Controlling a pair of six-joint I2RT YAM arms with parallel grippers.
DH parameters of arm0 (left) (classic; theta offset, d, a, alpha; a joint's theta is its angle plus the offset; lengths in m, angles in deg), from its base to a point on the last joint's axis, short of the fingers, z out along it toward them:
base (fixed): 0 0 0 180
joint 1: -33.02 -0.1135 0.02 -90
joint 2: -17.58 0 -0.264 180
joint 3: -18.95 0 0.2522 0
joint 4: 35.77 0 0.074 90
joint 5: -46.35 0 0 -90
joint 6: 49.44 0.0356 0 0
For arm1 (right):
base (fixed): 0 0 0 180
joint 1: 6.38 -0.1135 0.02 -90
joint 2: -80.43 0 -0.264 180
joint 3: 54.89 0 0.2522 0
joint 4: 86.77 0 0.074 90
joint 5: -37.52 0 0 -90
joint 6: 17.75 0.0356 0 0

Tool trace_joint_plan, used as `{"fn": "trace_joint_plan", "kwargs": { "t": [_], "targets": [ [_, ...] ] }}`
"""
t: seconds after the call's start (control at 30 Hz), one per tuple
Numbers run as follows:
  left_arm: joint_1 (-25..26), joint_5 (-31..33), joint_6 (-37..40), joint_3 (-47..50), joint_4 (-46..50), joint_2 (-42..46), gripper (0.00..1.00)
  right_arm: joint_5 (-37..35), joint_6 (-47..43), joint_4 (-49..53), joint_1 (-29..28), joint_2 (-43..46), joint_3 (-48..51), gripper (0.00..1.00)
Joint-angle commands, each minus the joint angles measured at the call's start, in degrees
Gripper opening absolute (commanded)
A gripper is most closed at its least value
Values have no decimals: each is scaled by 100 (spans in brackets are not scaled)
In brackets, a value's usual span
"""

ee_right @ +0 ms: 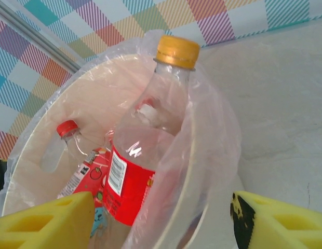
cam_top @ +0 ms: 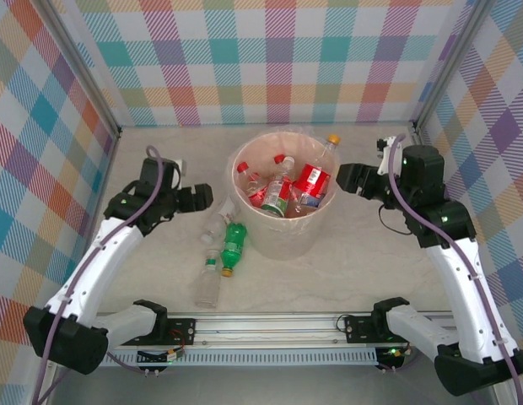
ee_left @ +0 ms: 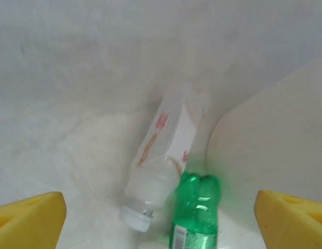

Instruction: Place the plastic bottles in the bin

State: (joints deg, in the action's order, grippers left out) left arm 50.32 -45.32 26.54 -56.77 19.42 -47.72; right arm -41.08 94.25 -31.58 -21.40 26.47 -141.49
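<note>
Several red-labelled bottles (cam_top: 287, 192) lie inside the peach bin (cam_top: 283, 238) mid-table, and an orange-capped bottle (ee_right: 145, 155) leans on its far right rim. The right gripper (cam_top: 344, 177) beside it stands spread, released. Just left of the bin a green bottle (ee_left: 197, 212) and a white-capped clear bottle (ee_left: 163, 150) lie on the table (cam_top: 371, 261), with another clear bottle (cam_top: 208, 285) nearer. The left gripper (cam_top: 204, 197) hangs spread and empty.

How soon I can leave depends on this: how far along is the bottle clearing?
Done: several bottles lie in the bin, an orange-capped one leaning at its rim. In hand: nothing; the left gripper, jaws open, hovers over a white-capped bottle. Left: that, the green bottle and another clear one.
</note>
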Motion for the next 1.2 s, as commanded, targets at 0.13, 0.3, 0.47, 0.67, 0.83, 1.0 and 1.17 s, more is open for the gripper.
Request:
{"fn": "trace_joint_plan", "kwargs": {
  "t": [0.13,0.3,0.47,0.67,0.83,1.0,1.17],
  "targets": [
    [-60,-668,1,325,-1022,-976,100,-165,54,298,-23,582,229,70],
    [-51,-749,32,359,-1387,-1699,100,-164,151,314,-30,680,439,68],
    [-59,-962,-193,580,-1923,-2141,100,-162,120,342,-26,617,490,67],
    [-51,-1068,-201,456,-2054,-2741,100,-107,138,263,-22,552,488,67],
    [-34,-736,-192,422,-1987,-2979,96,-76,182,142,-27,579,549,67],
    [-34,-555,-182,397,-1953,-3182,90,-76,61,230,-27,485,396,66],
    [-34,-346,-114,333,-1809,-3178,84,-111,6,269,-22,448,373,65]
  ]
}}
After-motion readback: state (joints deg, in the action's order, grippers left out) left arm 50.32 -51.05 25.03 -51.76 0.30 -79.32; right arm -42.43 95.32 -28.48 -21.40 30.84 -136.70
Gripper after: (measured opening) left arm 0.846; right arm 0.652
